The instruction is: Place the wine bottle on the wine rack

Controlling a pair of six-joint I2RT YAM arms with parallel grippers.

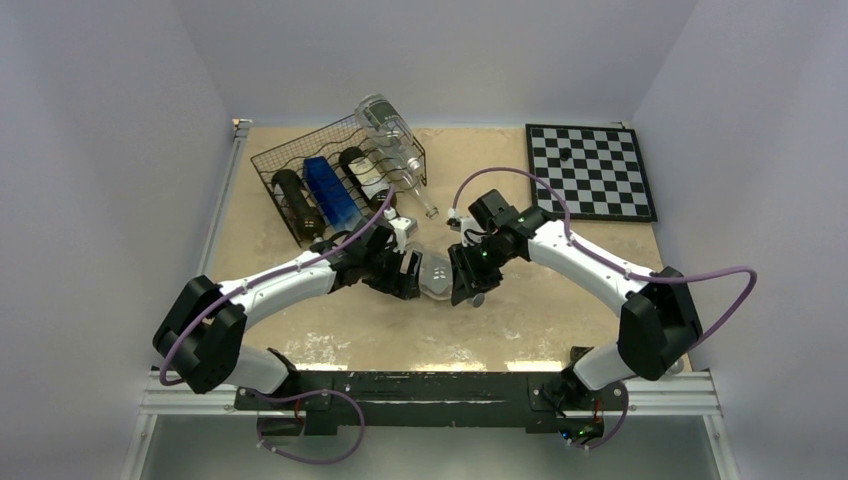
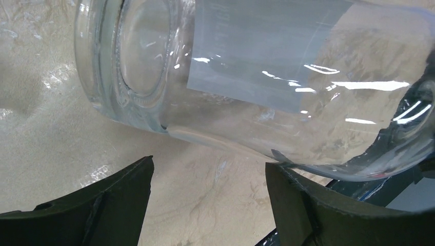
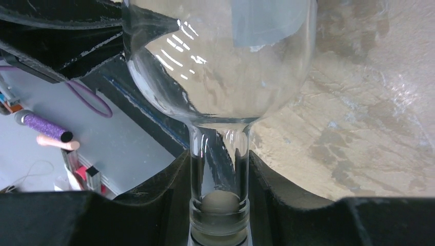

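A clear glass wine bottle (image 1: 437, 275) with a pale label lies between my two grippers at the table's middle. In the right wrist view my right gripper (image 3: 219, 169) is shut on the bottle's neck (image 3: 219, 154), with its round shoulder (image 3: 220, 61) beyond the fingers. In the left wrist view the bottle's body (image 2: 256, 66) lies across the frame, base to the left. My left gripper (image 2: 208, 166) is open, and its right finger (image 2: 308, 205) touches or nearly touches the glass. The black wire wine rack (image 1: 290, 160) stands at the back left, apart from both grippers (image 1: 412, 272) (image 1: 462, 275).
The rack holds a dark bottle (image 1: 297, 205), a blue bottle (image 1: 333, 192), a labelled dark bottle (image 1: 365, 175) and a clear bottle (image 1: 395, 140) lying on top. A chessboard (image 1: 590, 170) with one dark piece lies at the back right.
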